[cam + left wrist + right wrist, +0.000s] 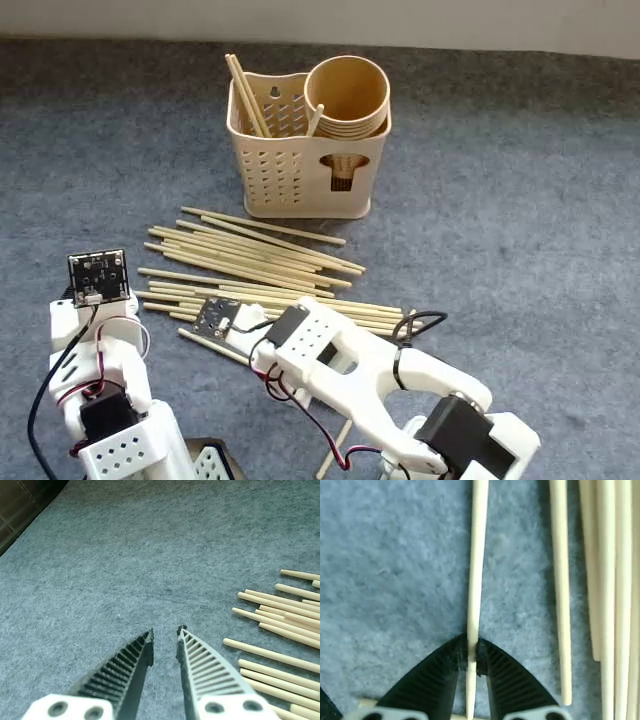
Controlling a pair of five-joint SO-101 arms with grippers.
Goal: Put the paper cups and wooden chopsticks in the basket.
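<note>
High view: the desk (540, 230) is covered in grey felt and ends at a pale strip along the far side. I see wide bare felt to the right of the basket (300, 185) and a narrower stretch to its left. The basket stands upright near the far middle. The paper cups (347, 95) are nested in its right compartment, with the top rim above the basket wall. A few upright chopsticks (248, 95) lean in the left compartment. The loose chopsticks (250, 262) lie flat in a fan between the basket and the arms, roughly parallel. The right arm (350, 365) leans over the near edge of that fan. The left arm (100, 400) sits at the near left, beside the stick ends.

Left wrist view: the left tool (165, 631) has a narrow gap with nothing in it and sits over bare felt. The ends of the loose chopsticks (280, 625) are near it on one side but don't touch it. The felt stops at a dark strip (20, 505) in the far corner, with a lot of free felt before it.

Right wrist view: the right tool (472, 647) is clamped on a single chopstick (477, 555) near one end. The stick runs straight out from the tips, low over the felt. It is pale, plain, round wood. The next chopstick (560, 580) is just beside it and parallel, with a bare felt gap between the two. Past it, more sticks are packed tight and touching.
</note>
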